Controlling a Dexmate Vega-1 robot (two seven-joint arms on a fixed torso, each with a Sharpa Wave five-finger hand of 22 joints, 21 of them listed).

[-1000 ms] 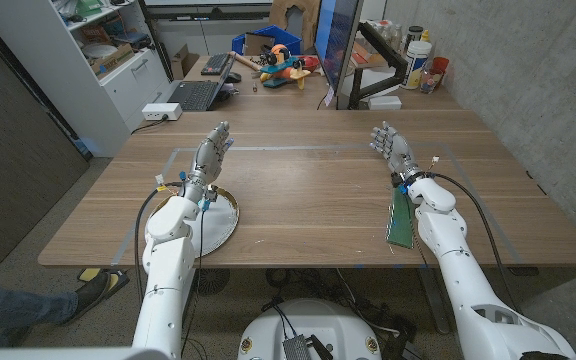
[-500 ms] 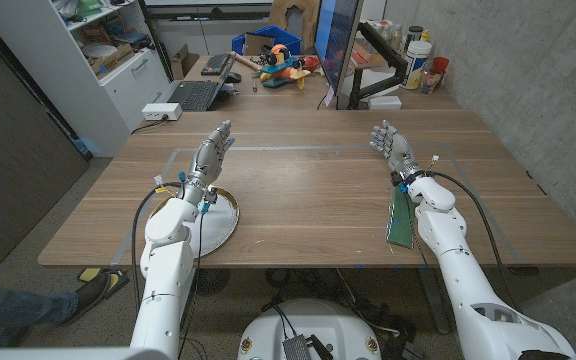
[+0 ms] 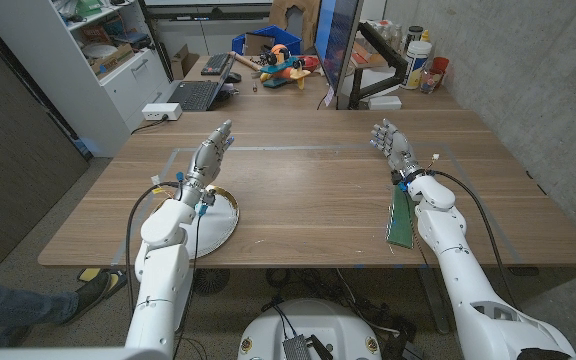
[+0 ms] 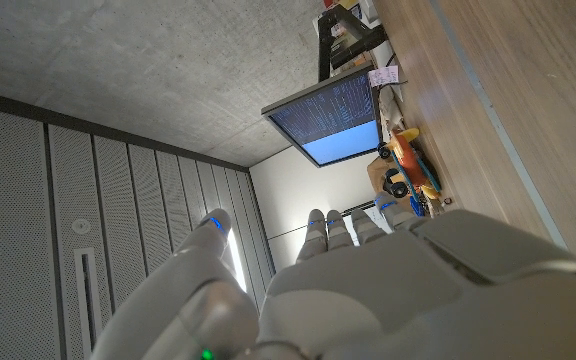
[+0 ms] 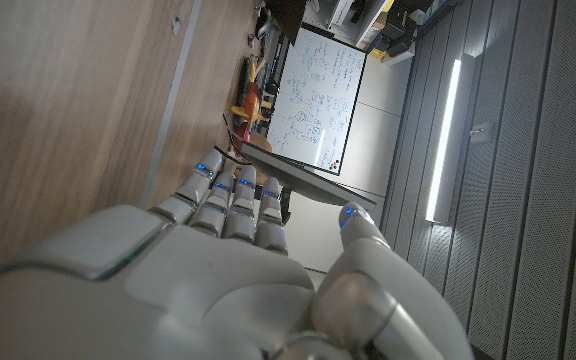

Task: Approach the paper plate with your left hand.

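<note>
**Left hand raised beyond the plate, holding nothing**

The paper plate [image 3: 216, 222] lay near the table's front edge at about 7 o'clock from the table's middle. It was round and pale, with a thin yellowish rim, and the left forearm covered its left part. At about 4 o'clock, also by the front edge, a flat dark green board [image 3: 401, 220] lay partly under the right forearm.

The wooden table [image 3: 308, 190] had a mid-brown grain and a faint taped rectangle marked on its top. Past its far edge, at 12 o'clock, stood a second desk with a laptop [image 3: 196, 94], a white power block [image 3: 161, 112], a colourful toy [image 3: 286, 68] and a monitor [image 3: 340, 45] on a black arm. White shelving [image 3: 108, 50] stood at 10 o'clock, a concrete wall ran along the right, and a person's leg and shoe [image 3: 93, 288] showed on the floor at 8 o'clock.

The left hand [image 3: 210, 155] was just beyond the plate's far rim, at 12 o'clock from it, fingers extended and a little apart, holding nothing; it was well clear of the tabletop. In the left wrist view its fingers [image 4: 328, 232] pointed toward the monitor. The right hand [image 3: 391, 147] was at about 2 o'clock, well apart from the plate, fingers likewise spread and empty.
</note>
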